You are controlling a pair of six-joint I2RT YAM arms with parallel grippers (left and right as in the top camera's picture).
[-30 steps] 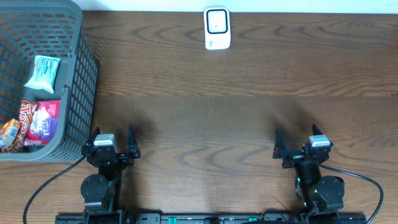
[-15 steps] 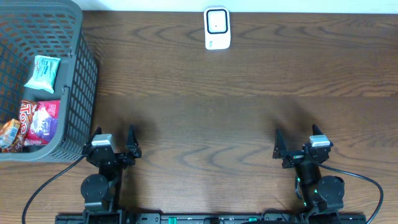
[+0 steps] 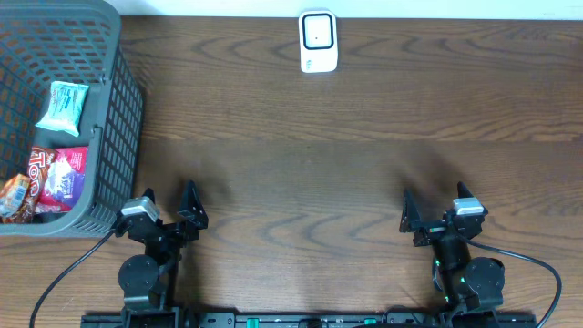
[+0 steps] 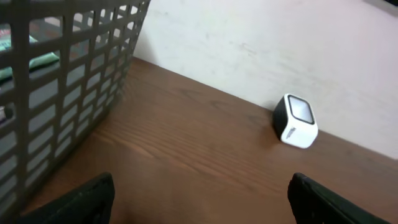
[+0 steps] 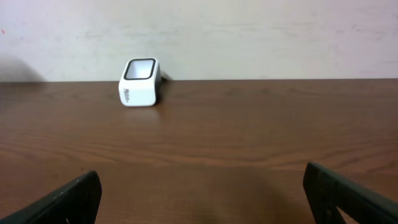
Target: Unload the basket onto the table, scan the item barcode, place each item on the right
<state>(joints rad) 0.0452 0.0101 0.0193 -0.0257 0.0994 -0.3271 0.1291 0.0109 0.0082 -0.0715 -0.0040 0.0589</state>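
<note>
Overhead view: a dark grey mesh basket (image 3: 123, 109) sits at the far left corner of the wooden surface (image 3: 301, 164), and the frame cuts it off at the left and top.
- Inside it, a teal packet (image 3: 66, 107) lies flat against the right-hand wall.
- Nearer the arms lies a red and purple packet (image 3: 62, 175) with white lettering that is only partly readable.
- A brown packet touches its left side, and an orange one beyond it is cropped by the frame edge.
- I cannot make out a barcode on any of the four at this size, and I cannot tell what lies in the cropped part of the basket.

The scanner (image 3: 318, 41), white with a dark window on top, stands at the middle of the far edge. It is well apart from the basket and from both arms.

The left tool (image 3: 168, 196) is near the basket's front right corner and angled a little toward it. Its jaws are spread wide with nothing between them. The right tool (image 3: 435, 202) is low on the right side, also spread wide and empty.

Hard to read:
- The left wrist view shows the basket's contents only as a greenish smear behind the mesh.
- Both wrist views show only the dark finger ends at the bottom corners.
- In the right wrist view the scanner's printed side is too small to read.
</note>
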